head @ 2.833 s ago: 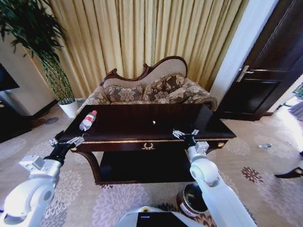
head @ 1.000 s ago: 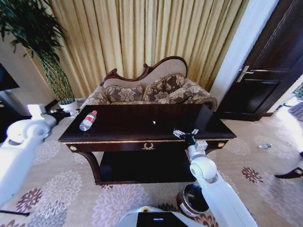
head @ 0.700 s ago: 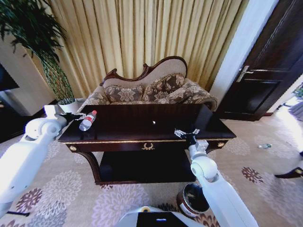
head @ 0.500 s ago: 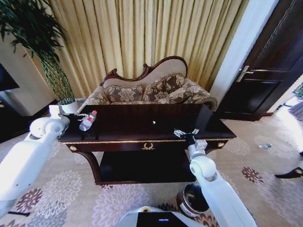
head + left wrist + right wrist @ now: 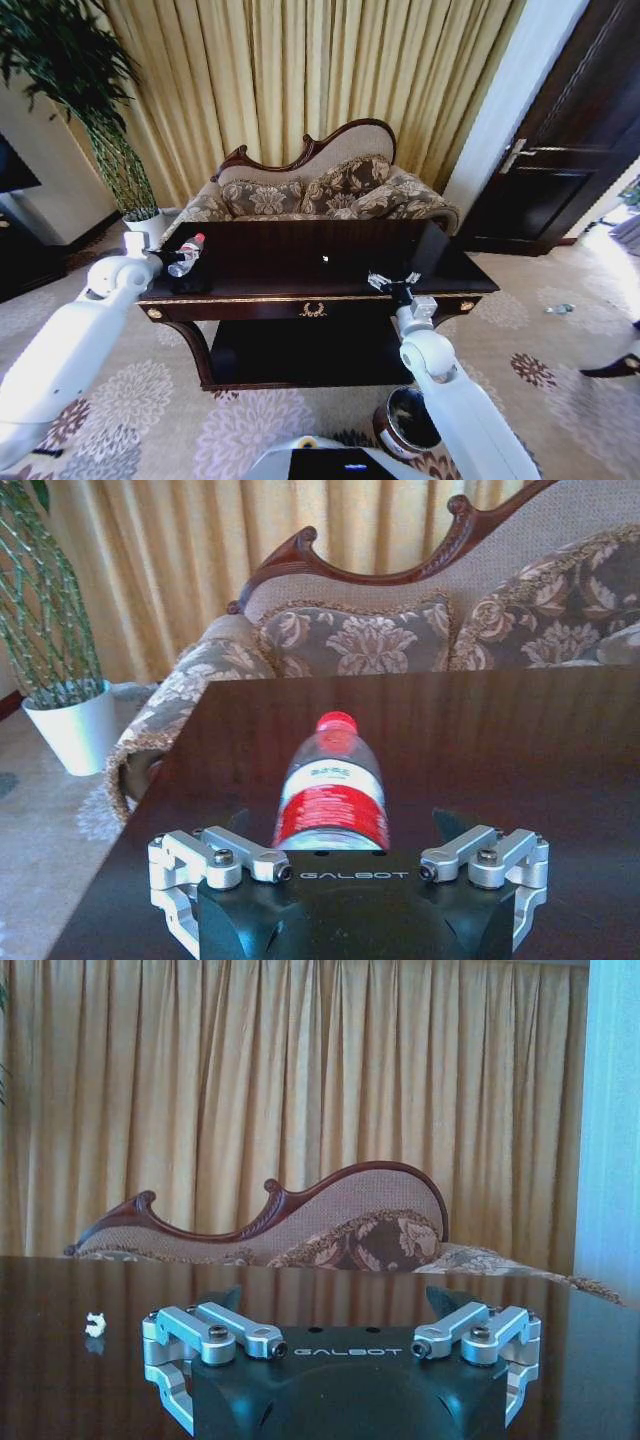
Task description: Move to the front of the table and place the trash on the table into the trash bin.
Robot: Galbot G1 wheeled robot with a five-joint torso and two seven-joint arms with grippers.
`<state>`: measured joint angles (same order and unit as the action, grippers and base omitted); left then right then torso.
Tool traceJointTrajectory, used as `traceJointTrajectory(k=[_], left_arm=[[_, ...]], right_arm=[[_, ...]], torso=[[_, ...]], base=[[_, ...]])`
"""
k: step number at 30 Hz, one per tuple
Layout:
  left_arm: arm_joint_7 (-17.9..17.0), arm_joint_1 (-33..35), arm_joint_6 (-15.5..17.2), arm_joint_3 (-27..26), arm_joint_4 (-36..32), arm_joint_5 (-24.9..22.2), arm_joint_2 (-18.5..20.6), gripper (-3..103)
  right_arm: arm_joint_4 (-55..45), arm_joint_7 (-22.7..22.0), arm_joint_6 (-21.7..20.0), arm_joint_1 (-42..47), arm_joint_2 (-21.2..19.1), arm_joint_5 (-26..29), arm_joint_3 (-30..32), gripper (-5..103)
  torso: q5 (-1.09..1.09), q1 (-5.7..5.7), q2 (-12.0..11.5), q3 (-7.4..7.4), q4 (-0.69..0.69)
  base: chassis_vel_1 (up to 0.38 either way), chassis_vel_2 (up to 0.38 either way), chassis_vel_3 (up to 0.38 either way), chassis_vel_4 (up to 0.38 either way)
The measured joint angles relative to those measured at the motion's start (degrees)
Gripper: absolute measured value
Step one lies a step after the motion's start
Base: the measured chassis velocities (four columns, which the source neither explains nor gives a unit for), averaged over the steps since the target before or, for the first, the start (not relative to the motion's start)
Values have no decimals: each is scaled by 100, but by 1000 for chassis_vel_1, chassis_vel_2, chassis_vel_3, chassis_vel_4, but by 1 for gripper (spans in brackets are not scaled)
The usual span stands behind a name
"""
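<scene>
Left hand [image 5: 345,865]: we see it spread wide – clear plastic red-capped bottle [image 5: 331,795] lying between its fingers, at the dark glossy wooden worktop's [image 5: 300,265] 9 o'clock end.
Right hand [image 5: 393,282]: fingers apart, at the front edge – 4 o'clock.
Small round dark trash bin [image 5: 404,418]: on the carpet at 5 o'clock.

I stand in a formal sitting room, the kind found in a home or a hotel suite. Before me is a dark glossy worktop [image 5: 300,262] with gold trim and curved legs. Beyond its far edge sits a carved-wood sofa [image 5: 320,185] with floral cushions, backed by floor-length gold curtains [image 5: 300,70]. Patterned floral carpet [image 5: 150,390] covers the floor. A tall potted plant [image 5: 80,90] rises off the worktop's far left corner, and a dark panelled door [image 5: 565,140] with a metal handle stands off the right.
</scene>
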<state>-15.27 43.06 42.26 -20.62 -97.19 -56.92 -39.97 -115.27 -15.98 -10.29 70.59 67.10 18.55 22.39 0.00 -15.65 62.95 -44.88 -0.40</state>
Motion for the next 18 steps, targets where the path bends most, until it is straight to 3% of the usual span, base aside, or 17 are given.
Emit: traceJointTrajectory(k=[6,14,18], left_arm=[[-249,221,-6,-42,-202,-131,-49,100],[-269,427,-10,-191,-282,-148,-30,103],[-263,476,-11,-225,-317,-191,-11,95]], right_arm=[[27,14,65,-20,42,61,-12,100],[58,16,85,-19,53,60,-29,100],[75,16,94,-27,53,59,-29,100]], torso=[[0,0,0,0,0],[0,0,0,0,0],[0,0,0,0,0]], base=[[0,0,0,0],[0,0,0,0],[0,0,0,0]])
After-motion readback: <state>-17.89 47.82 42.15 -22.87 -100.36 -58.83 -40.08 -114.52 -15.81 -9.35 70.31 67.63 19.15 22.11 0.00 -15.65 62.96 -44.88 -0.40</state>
